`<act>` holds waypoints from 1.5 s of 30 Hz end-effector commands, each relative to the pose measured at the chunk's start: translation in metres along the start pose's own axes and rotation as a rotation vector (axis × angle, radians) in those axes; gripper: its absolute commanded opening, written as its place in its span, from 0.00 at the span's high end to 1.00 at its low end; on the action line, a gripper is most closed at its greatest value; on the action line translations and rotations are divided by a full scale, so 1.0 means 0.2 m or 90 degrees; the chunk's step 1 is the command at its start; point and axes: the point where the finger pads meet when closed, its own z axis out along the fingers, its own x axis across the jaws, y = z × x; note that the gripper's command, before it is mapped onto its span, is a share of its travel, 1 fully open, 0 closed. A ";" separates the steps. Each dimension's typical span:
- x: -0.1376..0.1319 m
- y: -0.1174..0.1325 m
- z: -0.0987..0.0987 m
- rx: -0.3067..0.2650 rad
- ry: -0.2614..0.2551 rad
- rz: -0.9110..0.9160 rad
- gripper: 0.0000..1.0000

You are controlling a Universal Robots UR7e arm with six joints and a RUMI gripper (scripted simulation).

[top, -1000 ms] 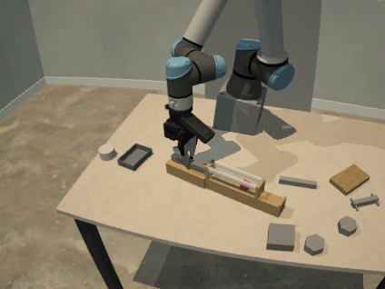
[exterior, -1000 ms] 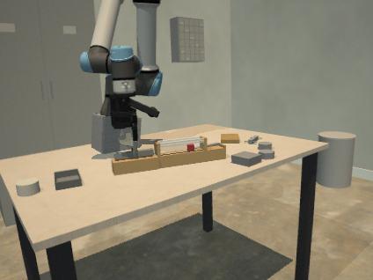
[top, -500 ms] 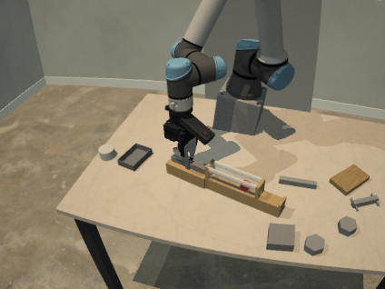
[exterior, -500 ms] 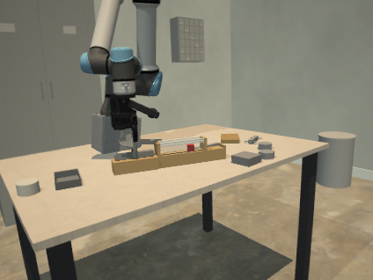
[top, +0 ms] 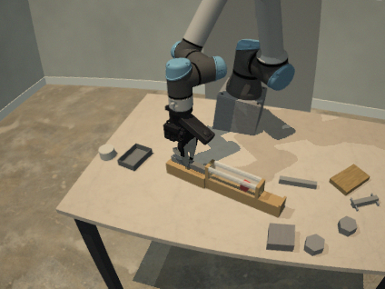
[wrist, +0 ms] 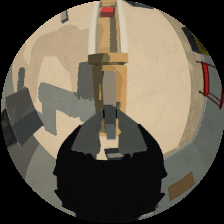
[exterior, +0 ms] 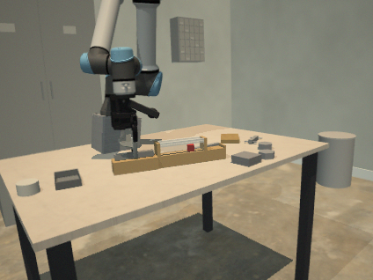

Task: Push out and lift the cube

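Note:
The wooden channel [top: 224,187] lies across the middle of the table, with a clear roof [top: 236,174] over its middle stretch. The small red cube [top: 245,185] sits inside it under the roof, near the end with the ledge and raised lip [top: 278,203]. The cube also shows in the exterior view [exterior: 190,147] and at the top of the wrist view [wrist: 106,11]. My gripper [top: 183,157] hangs over the channel's open opposite end, outside the roof, shut on a grey pusher rod [top: 192,165]. The rod lies along the channel and points toward the cube. I cannot see the rod's tip.
A dark tray [top: 134,156] and a grey cylinder [top: 107,152] sit to the left. To the right lie a grey bar [top: 297,182], a wooden slab [top: 349,178], a small grey piece [top: 364,201], a square block [top: 281,236] and two hexagonal blocks [top: 313,244]. The arm's pedestal [top: 238,111] stands behind.

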 end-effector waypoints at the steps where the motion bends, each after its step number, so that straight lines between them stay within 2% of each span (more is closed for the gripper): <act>1: 0.00 0.00 0.00 0.000 0.001 0.000 1.00; 14: 0.00 -0.02 0.00 0.000 0.001 0.000 1.00; 36: 0.00 -0.27 0.00 0.000 0.001 0.000 1.00; 45: 0.01 -0.31 0.00 0.000 0.001 0.000 1.00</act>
